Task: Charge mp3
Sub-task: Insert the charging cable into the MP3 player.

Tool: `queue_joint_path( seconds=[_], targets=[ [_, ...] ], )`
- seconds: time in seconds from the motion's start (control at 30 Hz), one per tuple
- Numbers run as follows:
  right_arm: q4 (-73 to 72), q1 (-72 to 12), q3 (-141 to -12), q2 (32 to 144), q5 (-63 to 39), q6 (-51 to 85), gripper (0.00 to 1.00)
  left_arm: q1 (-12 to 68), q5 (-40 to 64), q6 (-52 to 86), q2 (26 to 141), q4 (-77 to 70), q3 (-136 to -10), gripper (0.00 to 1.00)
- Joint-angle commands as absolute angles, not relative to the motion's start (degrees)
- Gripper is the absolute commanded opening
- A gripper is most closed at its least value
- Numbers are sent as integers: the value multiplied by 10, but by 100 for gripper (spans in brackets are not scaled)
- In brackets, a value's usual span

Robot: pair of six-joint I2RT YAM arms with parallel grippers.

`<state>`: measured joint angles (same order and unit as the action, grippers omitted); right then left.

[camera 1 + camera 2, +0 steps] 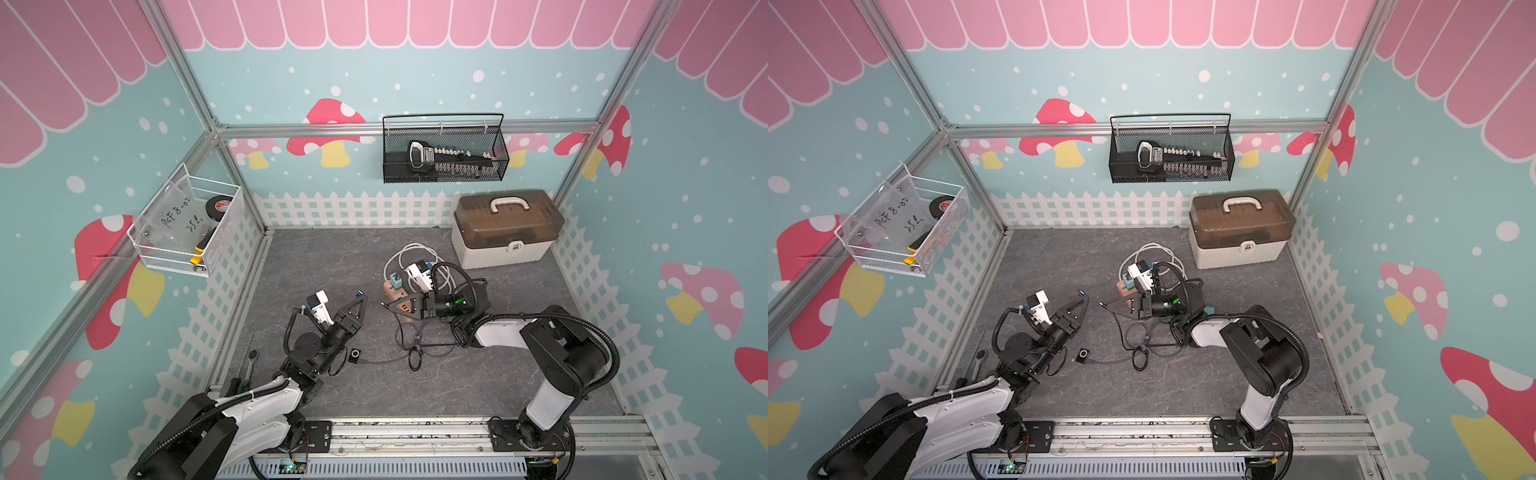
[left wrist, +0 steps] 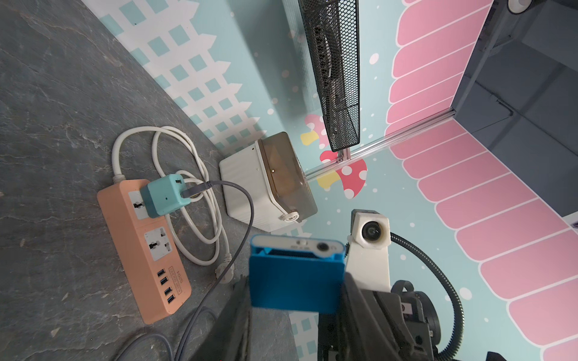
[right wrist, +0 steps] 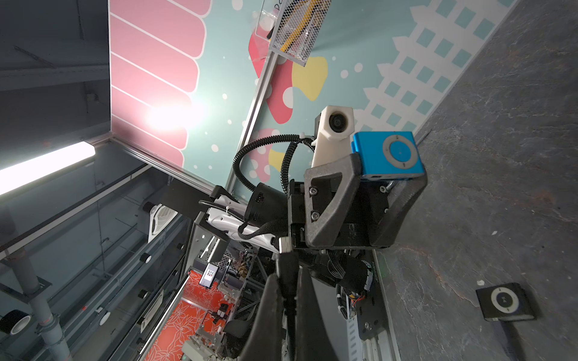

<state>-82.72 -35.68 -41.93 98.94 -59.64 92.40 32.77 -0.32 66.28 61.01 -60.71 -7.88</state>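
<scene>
Wall-hung basket (image 1: 227, 224) holds bag (image 1: 174, 222) marked "PcT 8-0".

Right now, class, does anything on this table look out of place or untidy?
Yes. The dark cables lie bunched in a loose tangle mid-table, near the black mp3 player. A ratchet wrench lies stray at the table's left edge, unrelated to charging.

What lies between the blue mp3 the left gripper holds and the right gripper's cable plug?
Nothing: a top view shows only bare tabletop between blue mp3 and cable plug.
</scene>
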Motion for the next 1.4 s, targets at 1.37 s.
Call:
queue_joint_path(
  seconds=[1.37],
  targets=[
    [-855,-365,-471,1079,-549,926,0,366,-5,780,744,-813,-76,0]
  ],
)
